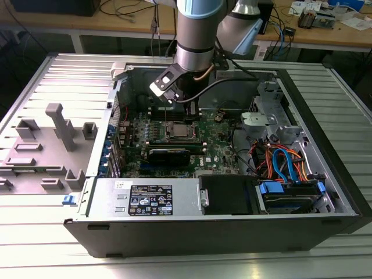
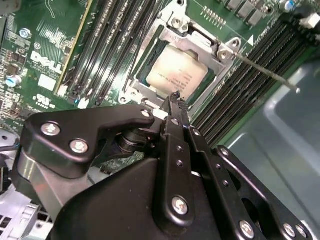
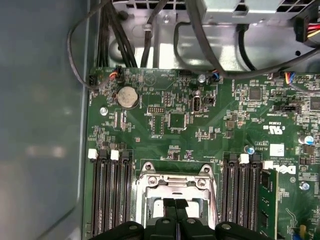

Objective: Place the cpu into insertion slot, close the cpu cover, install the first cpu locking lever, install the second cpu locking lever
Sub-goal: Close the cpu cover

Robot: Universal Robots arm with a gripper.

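The cpu (image 2: 176, 71) lies flat in the insertion slot (image 2: 150, 75), its pale metal top showing through the window of the cpu cover (image 2: 196, 44), which is folded down over it. A thin locking lever (image 2: 265, 74) sticks out free from one corner of the socket. My gripper (image 2: 174, 98) is shut with nothing between its fingers, its tips just above the cover's edge. In the first wrist view the gripper (image 3: 175, 206) meets over the cover (image 3: 175, 181). In the exterior view the gripper (image 1: 179, 111) hangs over the cpu (image 1: 178, 131) inside the open case.
Black memory slots (image 3: 110, 195) flank the socket on both sides. A long black card with a heatsink (image 1: 168, 154) lies beside it. The power supply (image 1: 145, 200), drive cables (image 1: 285, 163) and case walls (image 1: 325, 151) close in around. A grey fixture (image 1: 55, 136) stands at the exterior view's left.
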